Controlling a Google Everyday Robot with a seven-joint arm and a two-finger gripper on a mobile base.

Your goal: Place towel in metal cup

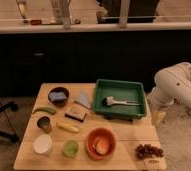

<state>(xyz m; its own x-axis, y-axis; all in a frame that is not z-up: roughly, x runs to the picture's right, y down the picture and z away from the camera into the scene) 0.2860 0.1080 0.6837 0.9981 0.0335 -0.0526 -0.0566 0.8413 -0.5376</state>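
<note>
The towel (82, 99), a small grey-blue folded cloth, lies on the wooden table (129, 131) just left of the green tray. The metal cup (44, 124) stands upright near the table's left side, below a green vegetable. My white arm (176, 85) comes in from the right and bends down beside the table's right edge. My gripper (158, 115) hangs there, off the table, right of the tray and far from both towel and cup. It holds nothing that I can see.
A green tray (120, 90) holds a metal utensil (120, 103). Also here are a dark brown bowl (58, 95), a brown block (76, 114), a yellow item (67, 128), a white cup (43, 144), a green cup (70, 148), an orange bowl (100, 143) and grapes (149, 150).
</note>
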